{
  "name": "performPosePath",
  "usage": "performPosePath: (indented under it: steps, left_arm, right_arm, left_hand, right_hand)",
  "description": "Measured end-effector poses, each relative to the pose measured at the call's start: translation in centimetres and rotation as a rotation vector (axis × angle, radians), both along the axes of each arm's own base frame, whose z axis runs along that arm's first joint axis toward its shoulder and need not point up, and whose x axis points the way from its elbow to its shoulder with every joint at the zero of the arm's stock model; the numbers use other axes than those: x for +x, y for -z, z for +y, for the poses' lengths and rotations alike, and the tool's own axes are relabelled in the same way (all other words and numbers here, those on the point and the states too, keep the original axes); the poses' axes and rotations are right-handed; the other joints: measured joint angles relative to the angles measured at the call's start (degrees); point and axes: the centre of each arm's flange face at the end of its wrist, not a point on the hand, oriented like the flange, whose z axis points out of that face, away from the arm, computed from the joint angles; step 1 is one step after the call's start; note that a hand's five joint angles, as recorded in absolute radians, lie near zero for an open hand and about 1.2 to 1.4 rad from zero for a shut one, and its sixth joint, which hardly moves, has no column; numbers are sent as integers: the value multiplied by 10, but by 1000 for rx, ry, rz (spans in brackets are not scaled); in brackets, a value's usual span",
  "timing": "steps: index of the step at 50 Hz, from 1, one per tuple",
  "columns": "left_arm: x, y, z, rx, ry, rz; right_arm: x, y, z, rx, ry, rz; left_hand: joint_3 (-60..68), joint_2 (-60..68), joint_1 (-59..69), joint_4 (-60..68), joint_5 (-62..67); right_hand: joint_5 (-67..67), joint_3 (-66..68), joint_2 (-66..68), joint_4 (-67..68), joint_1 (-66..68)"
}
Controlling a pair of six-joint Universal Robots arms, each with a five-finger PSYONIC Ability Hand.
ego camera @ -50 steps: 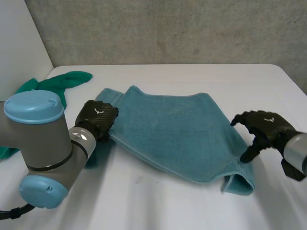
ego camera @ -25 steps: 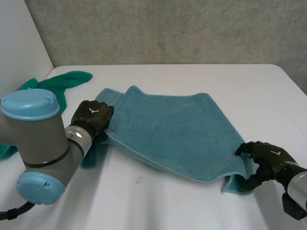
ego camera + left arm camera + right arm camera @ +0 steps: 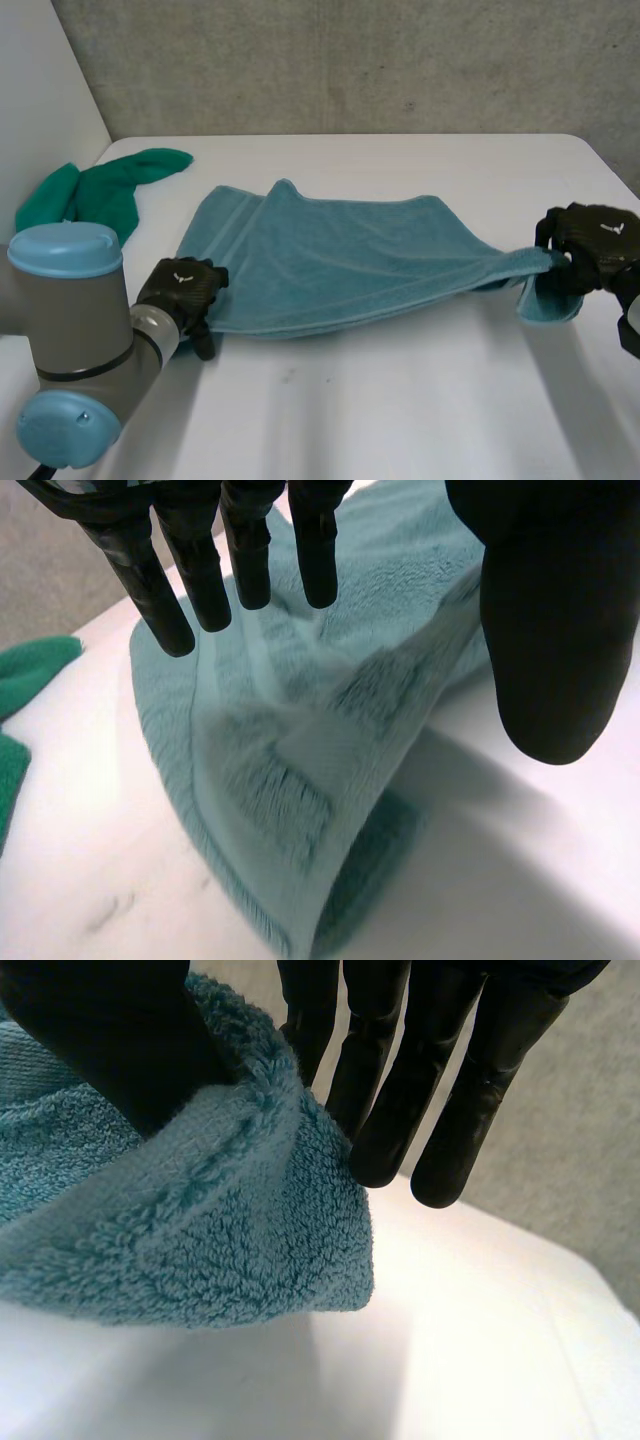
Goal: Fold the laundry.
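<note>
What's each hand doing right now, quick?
Left hand: open, fingers straight above the left end of the towel.
Right hand: shut on the towel, pinching its right end.

The towel (image 3: 340, 265) is showing teal all over. Its pile is looking plain except for flat woven bands, which are running in a slightly paler shade along the edge under the fingertips of the left hand (image 3: 180, 292). That hand and the right hand (image 3: 590, 245) are both showing black, each perhaps carrying a small pale mark on its back, though it is reading too small to be sure. A cloth (image 3: 95, 190) beyond the left hand is showing a deeper green. The table (image 3: 400, 400) is looking white and the wall (image 3: 350, 60) mottled grey.
</note>
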Motion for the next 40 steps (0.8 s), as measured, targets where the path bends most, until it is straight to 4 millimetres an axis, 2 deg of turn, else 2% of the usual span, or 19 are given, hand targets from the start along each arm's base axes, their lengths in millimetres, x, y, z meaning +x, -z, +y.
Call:
performPosePath:
  steps: [5,12,13,14,15,16,17,21,23,24,25,26,27,29,32,34,36,40]
  left_arm:
    - [8,5,0,-8,-45,-21]
    - [22,8,-11,-48,-127,-35]
    - [26,7,-14,-63,-145,-33]
    - [27,5,-15,-69,-150,-31]
    - [28,2,-17,-84,-156,-27]
    - [28,0,-17,-89,-157,-25]
    - [29,-5,-18,-108,-159,-19]
    - [29,-40,-20,-217,-150,7]
    - [29,-71,-19,-311,-142,26]
    - [29,-71,-19,-311,-142,26]
    - [30,-98,-16,-396,-138,42]
    - [31,-119,-12,-462,-136,54]
    - [31,-128,-11,-491,-135,60]
    - [34,-171,-1,-627,-125,90]
    - [36,-212,12,-749,-102,117]
    - [37,-229,18,-797,-77,127]
    - [35,-237,19,-808,-56,126]
    - [31,-231,11,-757,-27,104]
  right_arm:
    - [-1,-7,-3,-33,-1,30]
    - [-2,-7,-5,-51,-11,105]
    - [-2,-7,-6,-58,-17,135]
    - [-2,-7,-6,-60,-18,144]
    - [-2,-8,-7,-66,-22,167]
    - [-2,-9,-7,-68,-23,172]
    - [-2,-9,-8,-72,-24,180]
    - [-3,-30,-16,-126,-29,242]
    - [-3,-53,-21,-173,-25,270]
    - [-3,-53,-21,-173,-25,270]
    - [-4,-68,-23,-201,-22,283]
    - [-4,-92,-24,-242,-18,299]
    - [-4,-100,-23,-253,-16,303]
    - [-4,-132,-20,-291,-14,321]
    - [-3,-160,-15,-300,-18,342]
    - [-3,-173,-13,-274,-30,371]
    - [-3,-178,-12,-242,-43,403]
    - [-3,-178,-16,-173,-76,472]
  left_hand:
    - [0,0,0,0,0]
    - [27,28,26,28,31]
    - [168,172,175,173,177]
    - [213,217,228,219,221]
    - [365,371,383,361,359]
    - [375,381,404,382,380]
    - [450,460,459,458,453]
    - [496,502,460,505,476]
    - [497,503,460,505,476]
    - [497,503,460,505,476]
    - [497,503,460,505,476]
    - [497,503,460,505,476]
    - [497,503,460,505,476]
    - [497,503,460,505,476]
    - [497,504,460,505,476]
    - [497,504,460,506,476]
    - [497,504,460,507,476]
    - [498,504,460,507,476]
  right_hand:
    - [0,0,0,0,0]
    - [0,0,0,0,0]
    - [0,0,0,0,0]
    - [0,0,0,0,0]
    - [0,0,0,0,0]
    - [0,0,0,0,0]
    - [0,0,0,0,0]
    - [0,0,0,0,0]
    - [0,0,0,0,0]
    - [0,0,0,0,0]
    - [0,0,0,0,0]
    - [0,0,0,0,0]
    - [0,0,0,0,0]
    - [4,0,0,0,0]
    - [10,0,1,0,3]
    - [10,0,1,0,6]
    - [10,0,1,0,6]
    - [10,0,1,0,6]
